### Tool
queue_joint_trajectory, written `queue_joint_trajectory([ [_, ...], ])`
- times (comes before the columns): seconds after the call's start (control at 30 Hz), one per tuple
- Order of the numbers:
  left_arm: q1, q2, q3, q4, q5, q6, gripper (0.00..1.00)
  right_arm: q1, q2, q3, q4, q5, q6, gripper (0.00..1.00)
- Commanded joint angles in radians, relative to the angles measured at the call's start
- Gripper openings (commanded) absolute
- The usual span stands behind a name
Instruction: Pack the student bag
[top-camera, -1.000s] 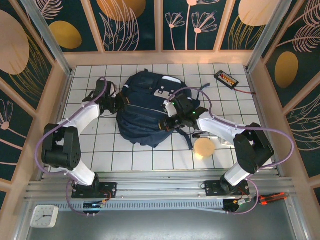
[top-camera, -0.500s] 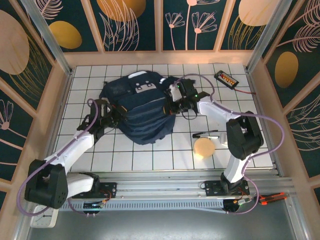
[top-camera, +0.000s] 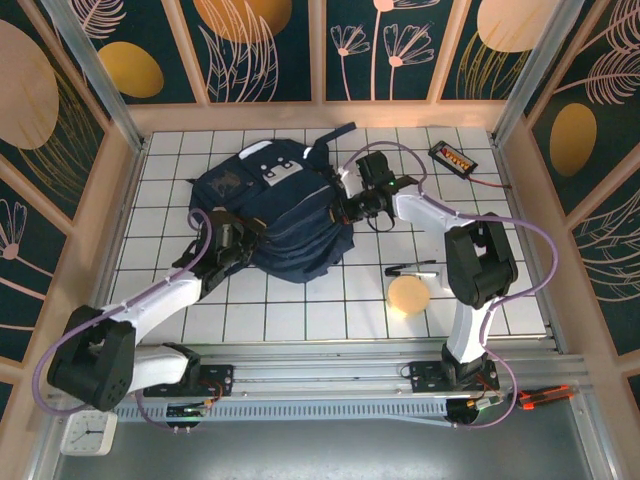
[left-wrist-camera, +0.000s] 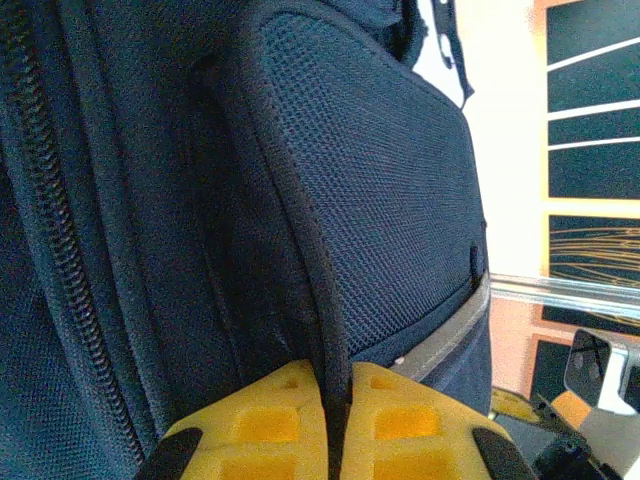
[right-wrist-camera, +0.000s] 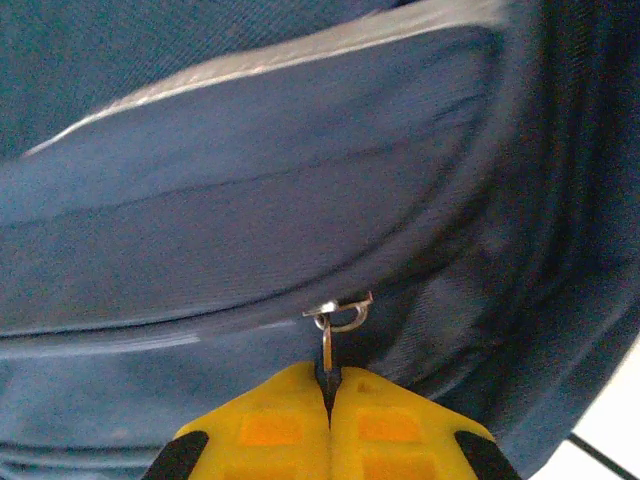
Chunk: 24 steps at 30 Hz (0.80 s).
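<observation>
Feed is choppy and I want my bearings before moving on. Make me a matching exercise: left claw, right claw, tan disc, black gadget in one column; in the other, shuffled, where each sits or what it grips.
Things:
1. left claw
2. right claw
3. tan disc
4. black gadget

Places or states:
A. far right corner of the table
B. shut on the metal zipper pull of the student bag
C. on the table, just nearer than the black pen
D. shut on a raised seam of the bag

Pairs: 1-D, 2-B, 3-C, 4-A
</observation>
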Motion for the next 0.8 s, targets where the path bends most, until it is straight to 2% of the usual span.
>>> queue_joint_trajectory([
  [0.0, -0.027, 0.041, 0.069, 0.118, 0.022, -0.009, 0.00, 0.065, -0.042, -0.002, -0.079, -0.035, -0.049, 0.00],
  [0.33, -0.077, 0.096, 0.097, 0.165, 0.033, -0.019, 0.00, 0.238, 0.026, 0.088, -0.049, -0.122, 0.066, 0.00],
  [0.53, -0.096, 0.085, 0.100, 0.153, 0.054, -0.006, 0.00, 0.256, 0.046, 0.083, -0.010, -0.120, 0.126, 0.00],
  [0.57, -0.096, 0.068, 0.100, 0.124, 0.049, 0.012, 0.04, 0.251, 0.039, 0.072, -0.014, -0.109, 0.123, 0.00],
  [0.6, -0.095, 0.047, 0.102, 0.092, 0.044, 0.032, 0.14, 0.245, 0.026, 0.054, -0.014, -0.106, 0.122, 0.00],
  [0.63, -0.090, 0.023, 0.107, 0.040, 0.036, 0.061, 0.30, 0.236, 0.012, 0.034, -0.012, -0.104, 0.124, 0.00],
  [0.7, -0.074, -0.020, 0.112, -0.043, 0.036, 0.116, 0.52, 0.217, -0.020, -0.005, -0.013, -0.104, 0.120, 0.00],
  [0.77, -0.034, -0.057, 0.110, -0.107, 0.066, 0.166, 0.63, 0.201, -0.050, -0.038, -0.022, -0.102, 0.108, 0.00],
])
